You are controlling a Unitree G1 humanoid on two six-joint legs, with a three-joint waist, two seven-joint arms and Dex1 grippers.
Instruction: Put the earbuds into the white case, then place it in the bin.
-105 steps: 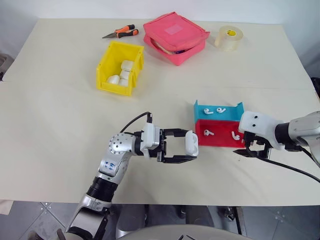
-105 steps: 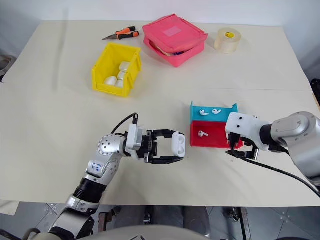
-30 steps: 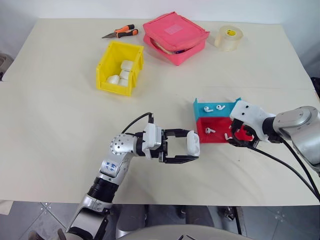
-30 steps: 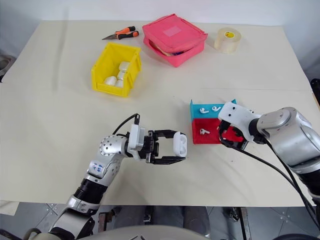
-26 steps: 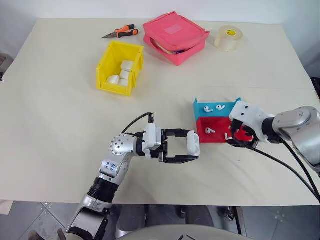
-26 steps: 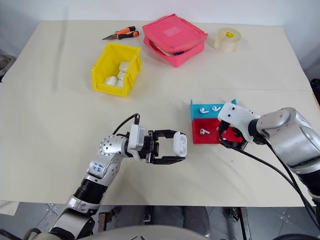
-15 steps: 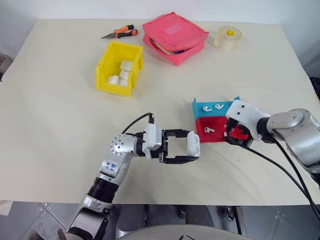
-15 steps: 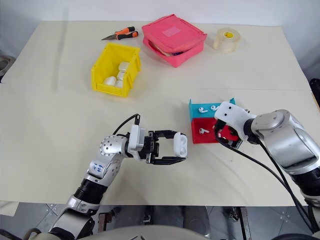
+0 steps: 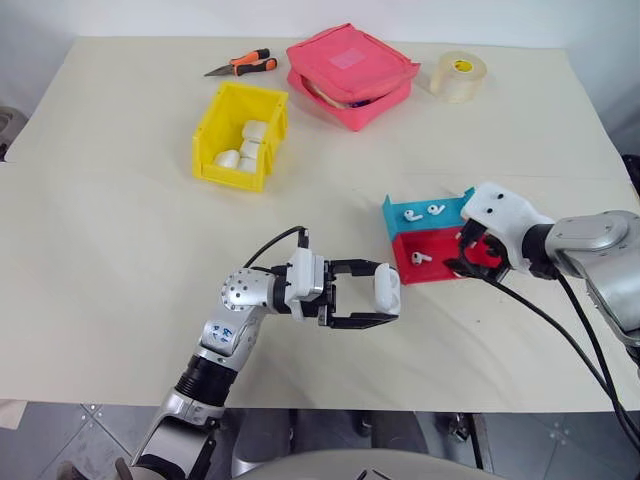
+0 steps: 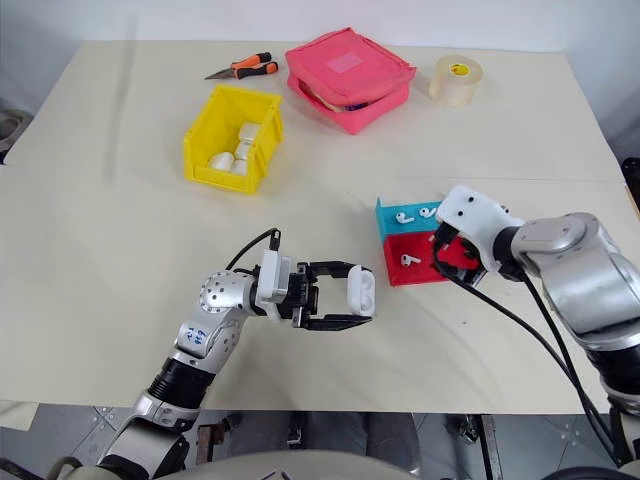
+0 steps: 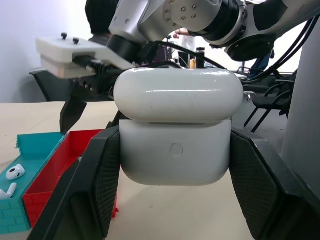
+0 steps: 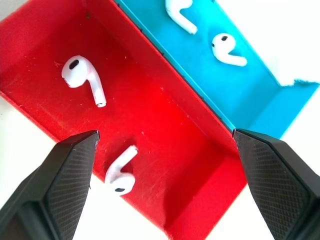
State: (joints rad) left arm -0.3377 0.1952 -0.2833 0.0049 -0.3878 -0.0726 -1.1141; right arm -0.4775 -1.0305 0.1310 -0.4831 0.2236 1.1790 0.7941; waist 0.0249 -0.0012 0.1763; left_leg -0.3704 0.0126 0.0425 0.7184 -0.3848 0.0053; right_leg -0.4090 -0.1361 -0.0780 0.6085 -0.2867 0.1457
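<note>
A cream table carries, from left to right, the bin holding several white cases, orange-handled pliers, a pink pouch and a tape roll along the far edge. Nearer the front, the left gripper points right, clamped on the white case; its wrist view shows the lid open. To its right sit a blue tray and a red tray. The right gripper hangs over the red tray, fingers spread wide and empty. Its wrist view shows four earbuds, two per tray, one just beside a finger.
</note>
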